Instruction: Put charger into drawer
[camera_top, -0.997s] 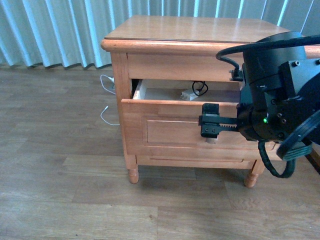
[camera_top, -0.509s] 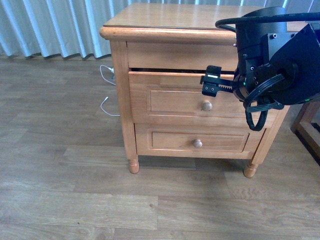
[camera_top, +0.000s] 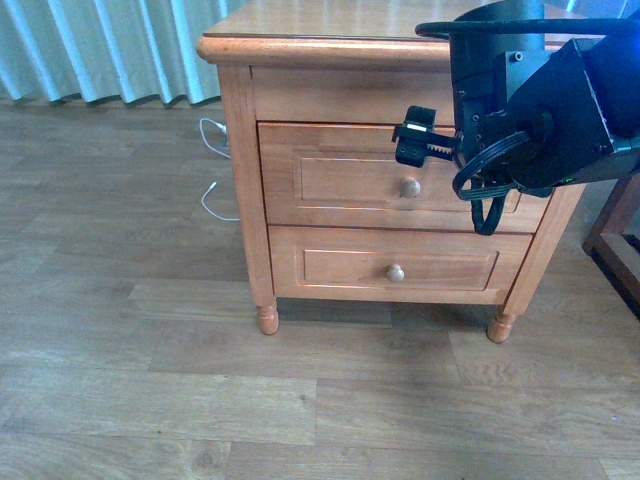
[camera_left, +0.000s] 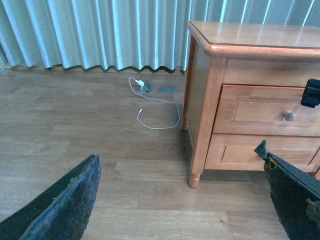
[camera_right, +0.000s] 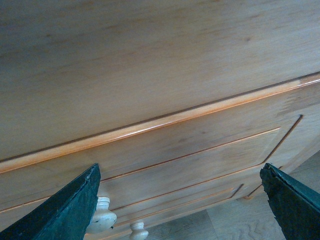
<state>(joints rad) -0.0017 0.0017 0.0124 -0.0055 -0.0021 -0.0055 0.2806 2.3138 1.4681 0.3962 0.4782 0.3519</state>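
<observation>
the right gripper (camera_top: 412, 140) sits with jaws spread and empty, against the top edge of the drawer (camera_top: 340, 178), just above its knob (camera_top: 410, 187). the drawer is pushed in flush; the charger is out of sight. the left gripper (camera_left: 180, 200) hangs splayed, holding nothing, well apart from the nightstand (camera_left: 210, 90).

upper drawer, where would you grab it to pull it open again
By its round knob, the only part standing proud of the shut drawer front. Come straight from the front, fingers closing on either side of the knob. The right gripper hangs open just above it, so probably use that one.
</observation>
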